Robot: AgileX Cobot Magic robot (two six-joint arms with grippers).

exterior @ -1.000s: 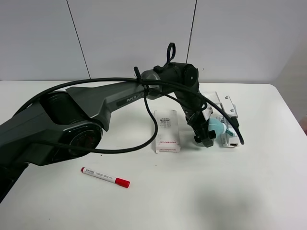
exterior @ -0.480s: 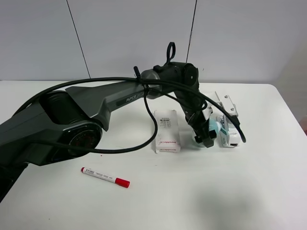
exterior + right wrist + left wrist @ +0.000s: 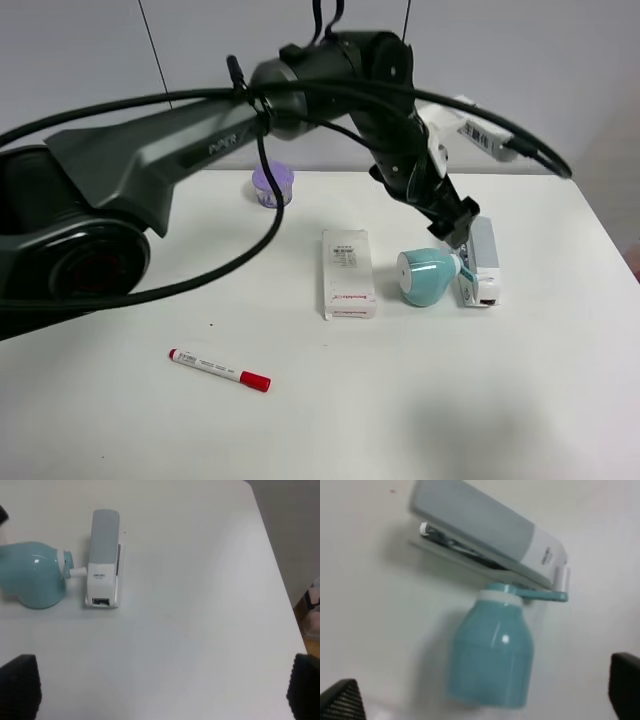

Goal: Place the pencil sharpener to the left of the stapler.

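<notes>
- A white counter (image 3: 520,400) carries a few desk things, and one dark robot arm stretches across it from the left.
- The pencil sharpener (image 3: 428,277), teal and egg-shaped, lies on its side on the counter with nothing holding it. Its flat white round face is turned toward the white box.
- The stapler (image 3: 481,262), long, white and light grey, lies flat just to the right of the sharpener.
- The sharpener's small crank handle (image 3: 77,571) points at the stapler and reaches its side.
- The left claw (image 3: 457,226) hangs in the air above the far end of the stapler, clear of both things.
- In the left wrist view its two dark fingertips (image 3: 340,702) sit at opposite edges of the picture, so the claw is spread apart and empty.
- The right claw (image 3: 160,687) does not show in the high view. In its own wrist view the fingertips (image 3: 17,685) also sit wide apart with nothing between them, above bare counter near the stapler.
- A white box (image 3: 349,273) with red print lies just left of the sharpener, not touching it.
- A small purple round container (image 3: 272,185) stands farther back on the counter.
- A white marker with a red cap (image 3: 220,369) lies near the front, well apart from the rest.
</notes>
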